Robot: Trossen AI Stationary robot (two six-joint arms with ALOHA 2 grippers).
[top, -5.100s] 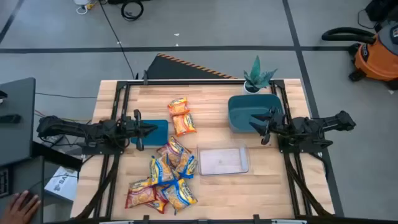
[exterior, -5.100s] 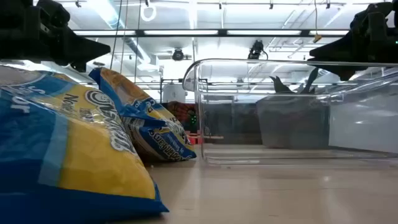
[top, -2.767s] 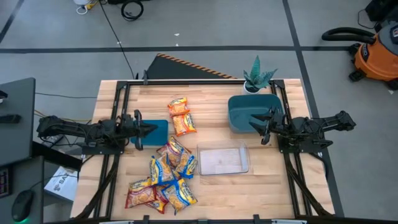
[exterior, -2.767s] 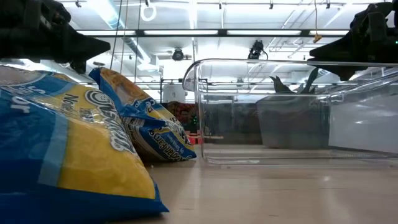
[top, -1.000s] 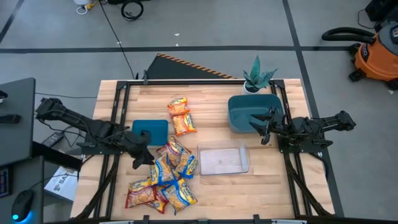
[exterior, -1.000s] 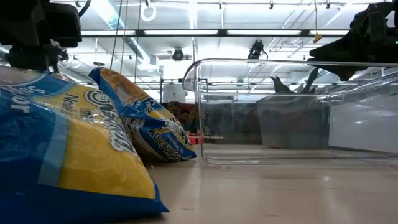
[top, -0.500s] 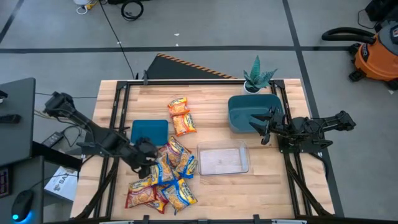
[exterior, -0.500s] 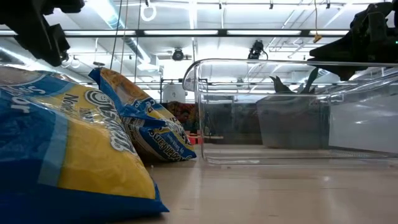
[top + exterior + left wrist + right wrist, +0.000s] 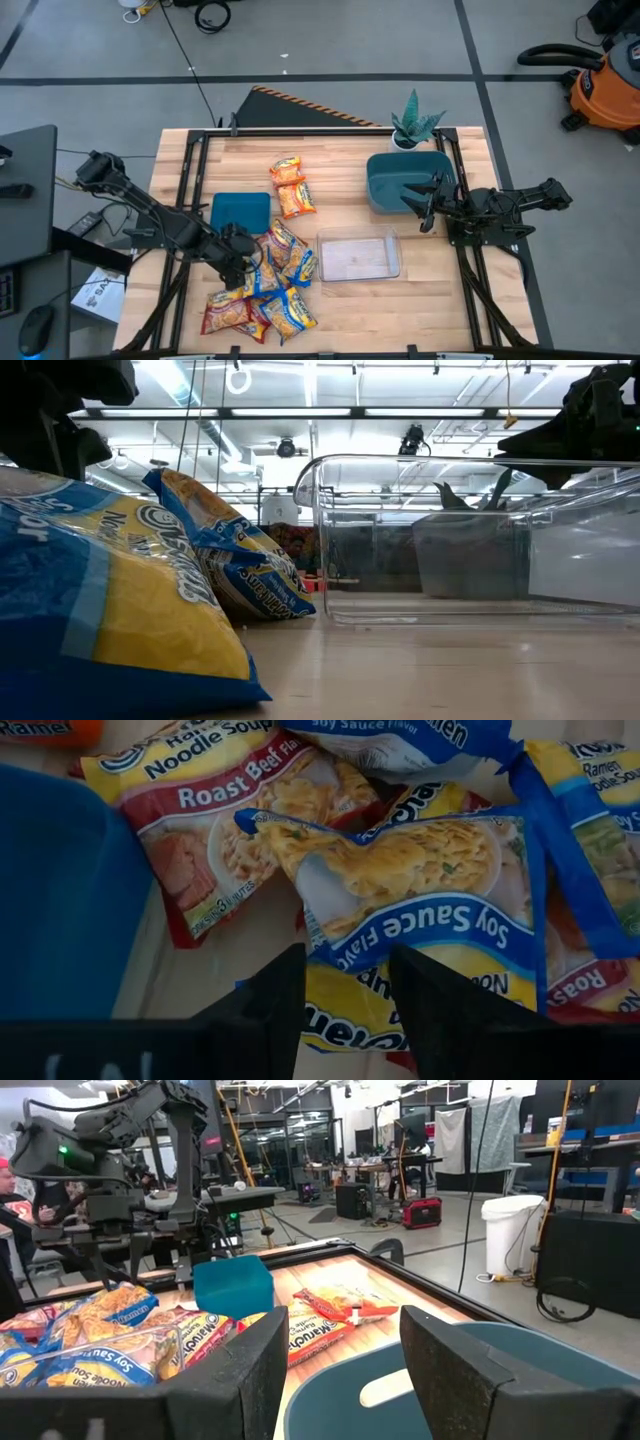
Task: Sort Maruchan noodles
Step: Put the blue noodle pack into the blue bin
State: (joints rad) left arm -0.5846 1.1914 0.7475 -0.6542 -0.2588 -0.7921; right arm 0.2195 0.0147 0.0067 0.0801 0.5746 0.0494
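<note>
Left gripper (image 9: 345, 990) fingers apart, empty, poised over Soy Sauce packet (image 9: 430, 890) atop noodle pile (image 9: 262, 285) beside blue bin (image 9: 240, 211). Step: reaching for pick. Next, likely: descend, pinch packet edge. Right gripper (image 9: 425, 208) parted, waiting over teal bin (image 9: 400, 170).

My left jaws (image 9: 243, 268) cover part of the noodle pile (image 9: 268, 285) from above (packets beneath overlap). The nearest packet (image 9: 110, 610) runs off the low view's edge.
</note>
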